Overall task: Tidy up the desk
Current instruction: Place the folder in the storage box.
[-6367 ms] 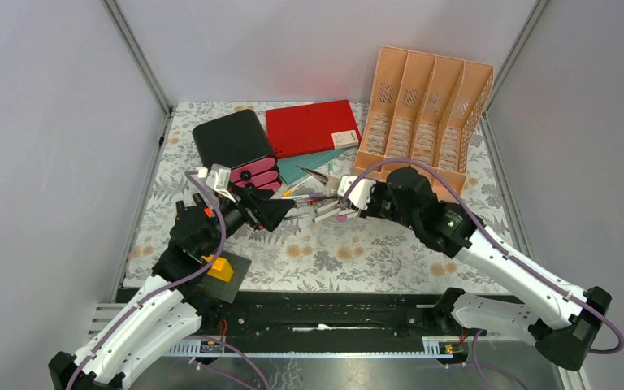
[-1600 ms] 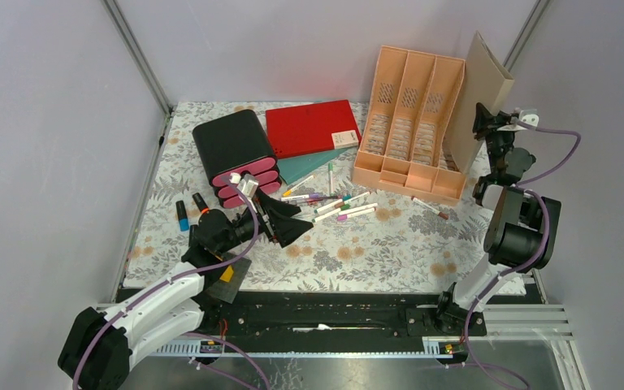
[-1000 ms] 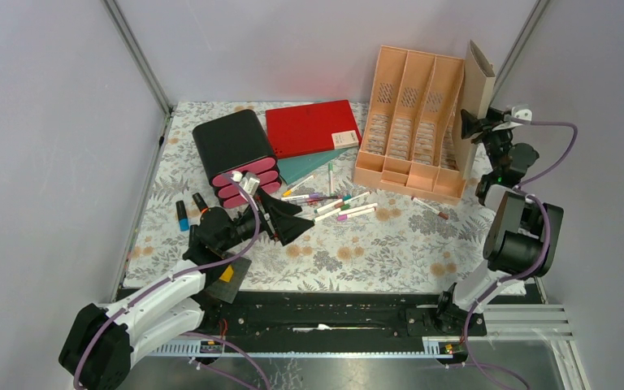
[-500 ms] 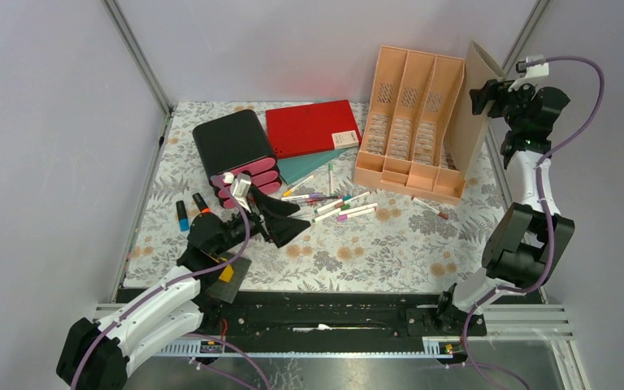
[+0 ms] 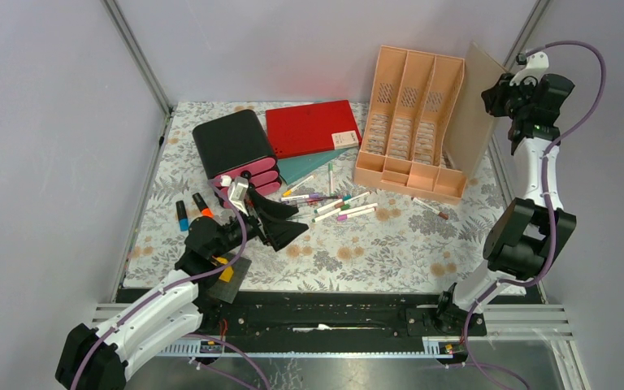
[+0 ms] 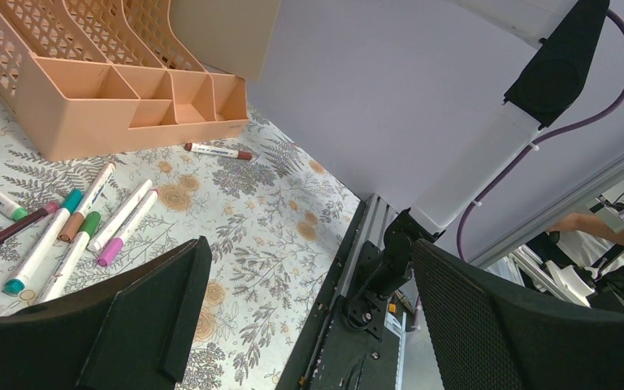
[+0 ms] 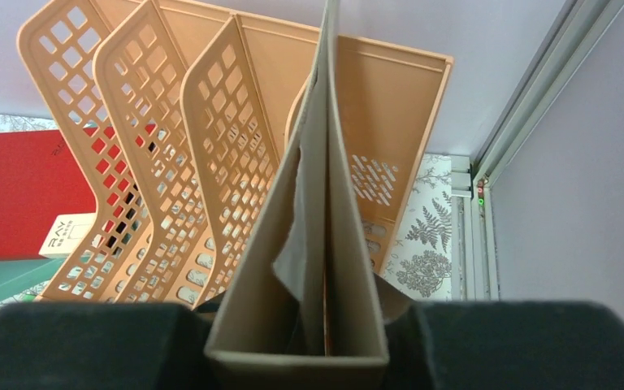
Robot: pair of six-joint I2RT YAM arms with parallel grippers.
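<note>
Clamping tan folder (image 7: 292,244) in right hand (image 7: 296,329)

Place: robot lab cell, staged as an office desk.
Walls: plain pale grey panels (image 5: 49,122) between bare aluminium posts (image 5: 137,57).
Mounting: white-and-black robot arms (image 5: 536,171) on a black slotted rail (image 5: 325,313).
Staging: floral-cloth bench (image 5: 374,252), peach plastic file rack (image 5: 410,114), tan cardboard folder (image 5: 475,106), loose marker pens (image 5: 345,213).

Folder (image 7: 292,268) edge visible between fingers (image 7: 89,345)
</note>
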